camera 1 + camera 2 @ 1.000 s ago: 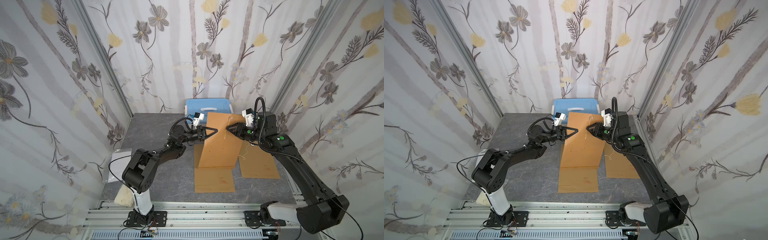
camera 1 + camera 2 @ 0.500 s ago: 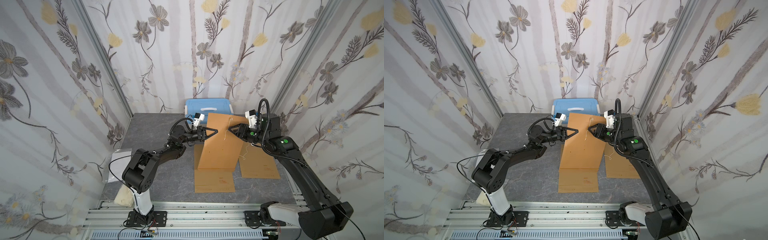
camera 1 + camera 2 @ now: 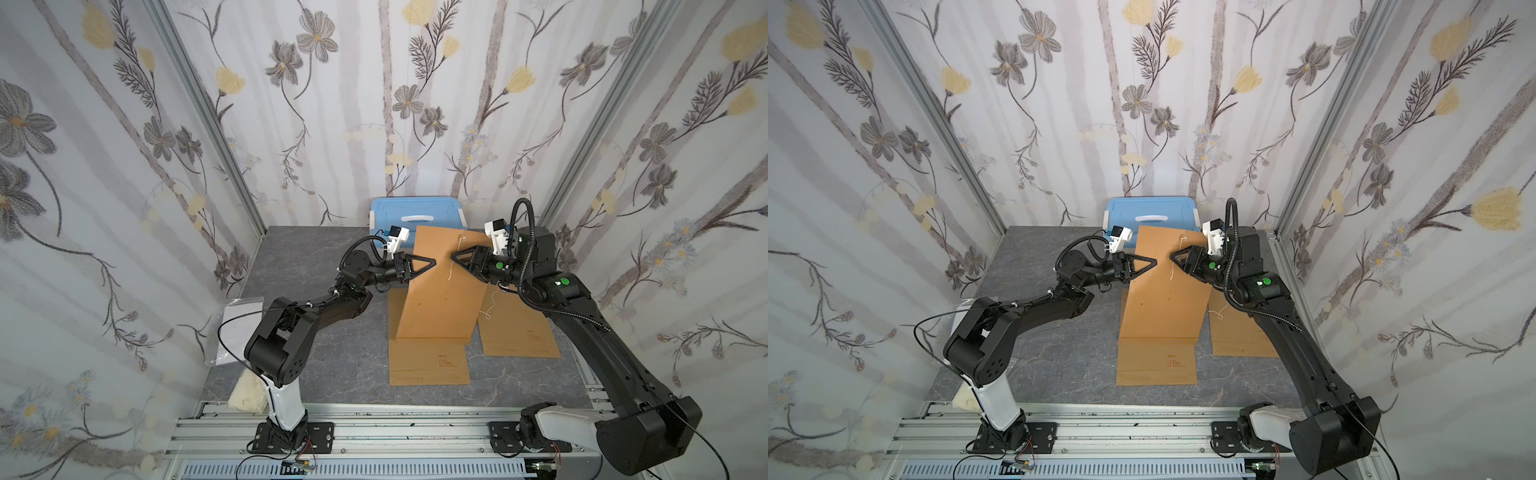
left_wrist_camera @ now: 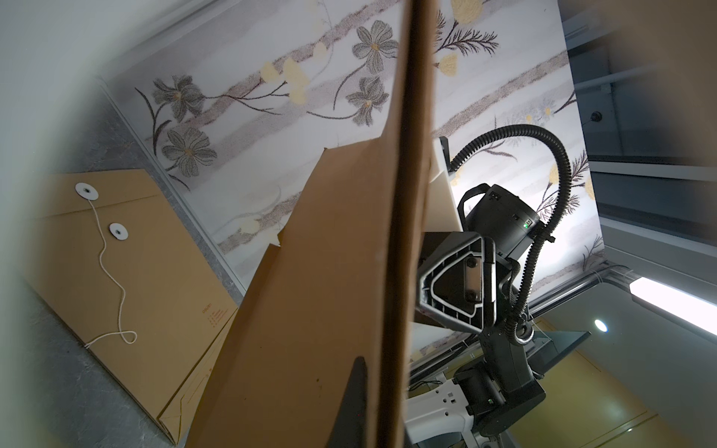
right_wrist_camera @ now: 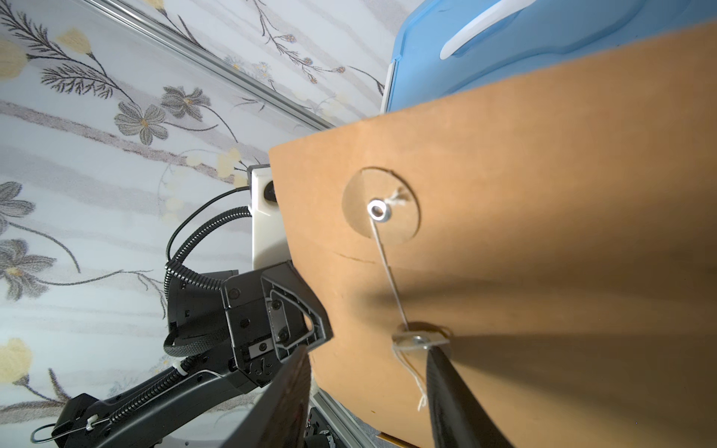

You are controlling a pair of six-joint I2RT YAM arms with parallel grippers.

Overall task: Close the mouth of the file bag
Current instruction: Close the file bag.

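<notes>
Your brown kraft-paper file bag [image 3: 440, 299] sits mid-table on the grey marbled tabletop [image 3: 316, 257]. Its bottom part lies flat near you, and from a crease the upper part rises, tilted, toward the back wall. The mouth end is the raised end, in front of the blue plastic box with a white handle [image 3: 415, 214].

Your left gripper [image 3: 434, 262] is clamped tight on the left edge of the raised part. In the left wrist view that edge runs straight between its jaws.

Your right gripper [image 3: 452, 258] is at the face of the raised part, opposite the left one. Its jaws stand partly apart, neither wide nor pinched. In the right wrist view one fingertip [image 5: 442, 372] rests against the small white fastening disc [image 5: 419, 340].

The thin white string [image 5: 388, 271] runs taut from the metal eyelet [image 5: 379, 211] down to that disc, and a short loose tail hangs past it. You cannot tell whether the string is caught by that finger or only passes beside it.

A second brown paper file bag [image 3: 519, 332] lies flat just beside the first, on the right arm's side. Its own white cord lies loose across its face.
</notes>
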